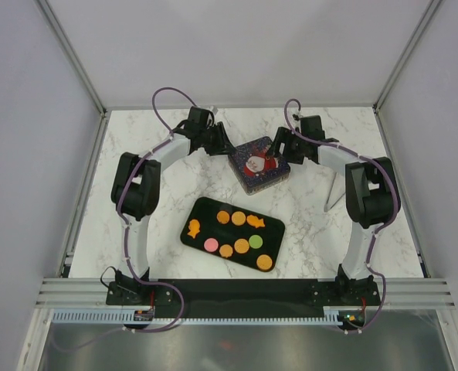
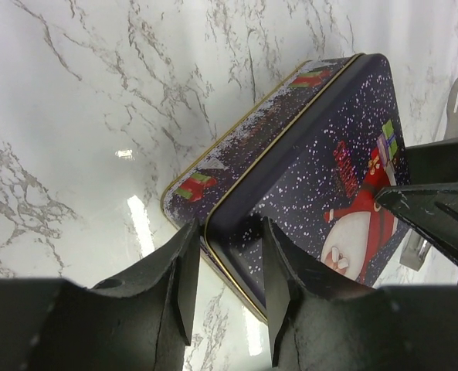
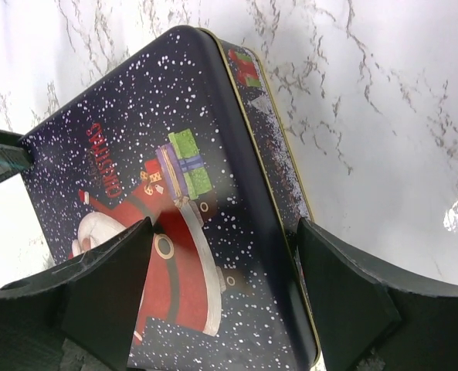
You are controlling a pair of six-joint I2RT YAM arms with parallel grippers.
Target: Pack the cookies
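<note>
Cookies (image 1: 239,219) lie on a black tray (image 1: 213,207), on the arm-base side of the tin (image 1: 259,164) (lid on, reads "CHRISTMAS"). We judge them light and brittle: pinch gently across the rims. Right claw (image 3: 225,232) is spread wide astride the tin's edge. Left claw (image 2: 229,232) is half-spread at its corner; we cannot tell whether it is gripping.

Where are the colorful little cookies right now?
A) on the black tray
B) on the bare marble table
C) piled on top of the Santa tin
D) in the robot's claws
A: the cookies lie spread out on the black tray, and the Santa tin sits apart, farther back.
</note>
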